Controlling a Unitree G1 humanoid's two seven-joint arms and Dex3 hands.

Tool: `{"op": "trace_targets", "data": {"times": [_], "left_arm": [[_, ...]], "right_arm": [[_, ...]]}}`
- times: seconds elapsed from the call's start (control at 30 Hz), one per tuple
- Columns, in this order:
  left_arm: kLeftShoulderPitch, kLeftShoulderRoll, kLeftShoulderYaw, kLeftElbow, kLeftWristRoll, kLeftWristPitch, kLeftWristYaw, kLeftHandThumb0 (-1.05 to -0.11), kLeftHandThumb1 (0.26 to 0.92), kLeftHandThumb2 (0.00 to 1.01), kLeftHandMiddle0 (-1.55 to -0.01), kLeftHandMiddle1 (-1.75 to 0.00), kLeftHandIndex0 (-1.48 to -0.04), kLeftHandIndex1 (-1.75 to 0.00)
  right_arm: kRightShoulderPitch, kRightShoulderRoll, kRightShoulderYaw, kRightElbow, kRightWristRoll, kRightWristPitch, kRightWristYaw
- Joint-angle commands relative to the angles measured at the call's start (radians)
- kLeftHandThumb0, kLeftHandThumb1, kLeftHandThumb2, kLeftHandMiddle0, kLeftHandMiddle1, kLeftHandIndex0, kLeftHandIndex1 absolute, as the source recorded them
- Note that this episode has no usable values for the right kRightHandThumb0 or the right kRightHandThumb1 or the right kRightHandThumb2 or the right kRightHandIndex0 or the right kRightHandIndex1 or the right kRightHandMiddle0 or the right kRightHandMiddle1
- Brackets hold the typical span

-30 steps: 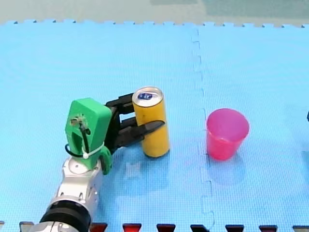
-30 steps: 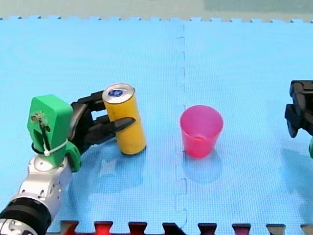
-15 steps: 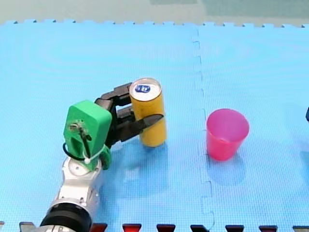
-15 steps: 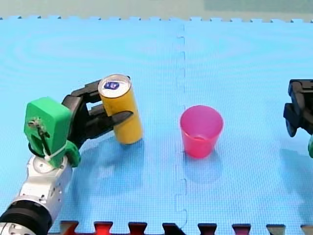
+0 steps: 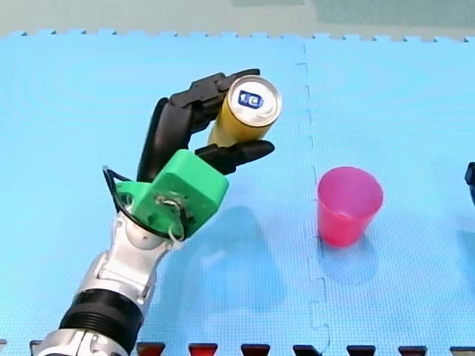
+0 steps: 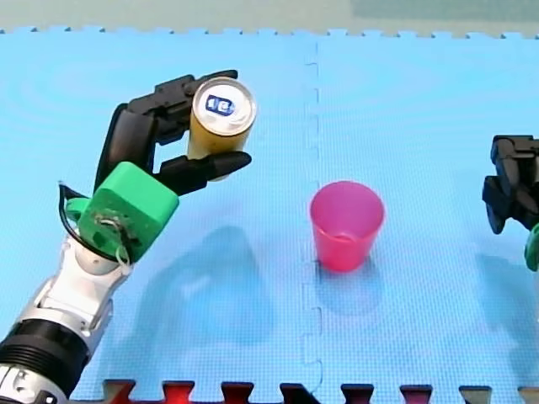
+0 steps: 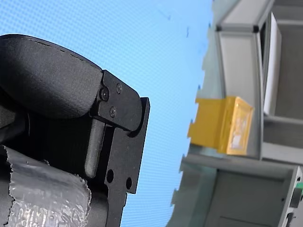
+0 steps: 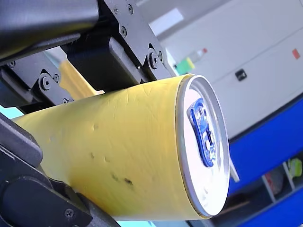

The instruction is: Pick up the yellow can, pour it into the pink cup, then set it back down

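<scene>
Pick-up is complete: the left hand (image 5: pixel 184 141) has its fingers (image 5: pixel 241 153) clenched around the yellow aluminium drink can (image 5: pixel 252 104). The can is clear above the blue foam mat (image 5: pixel 386 96), left of the upright pink plastic cup (image 5: pixel 349 205). Pouring and set-down remain. The right hand (image 6: pixel 514 181) is at the mat's right edge.

I count one yellow can (image 5: pixel 249 111), one pink cup (image 5: pixel 349 205), one blue mat (image 5: pixel 386 96) and two hands, left hand (image 5: pixel 185 126) and right hand (image 6: pixel 509 189).

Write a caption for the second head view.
Left hand holds yellow can aloft, pink cup apart, right hand at right edge.
</scene>
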Motion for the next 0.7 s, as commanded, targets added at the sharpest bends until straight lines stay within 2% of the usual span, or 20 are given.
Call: {"op": "trace_targets", "data": {"times": [0.0,0.17,0.3,0.67], "left_arm": [[-0.037,0.012,-0.025,0.01,0.031,0.01,0.039,-0.357,0.764,0.0,-1.35,0.0,-1.23,0.0],[-0.099,0.015,-0.074,0.079,0.092,0.022,0.128,-0.365,0.766,0.0,-1.34,0.0,-1.23,0.0],[-0.126,0.01,-0.112,0.081,0.132,0.074,0.173,-0.375,0.766,0.0,-1.35,0.0,-1.25,-0.01],[-0.209,0.007,-0.2,0.112,0.192,0.099,0.215,-0.405,0.766,0.0,-1.36,0.0,-1.26,0.0]], "right_arm": [[-0.003,-0.001,-0.002,0.001,0.004,-0.004,-0.001],[-0.004,0.001,0.001,0.002,0.001,-0.006,-0.005],[-0.005,0.001,0.004,0.002,-0.003,-0.007,-0.007],[-0.006,0.008,0.006,0.004,-0.002,-0.009,-0.01]]}}
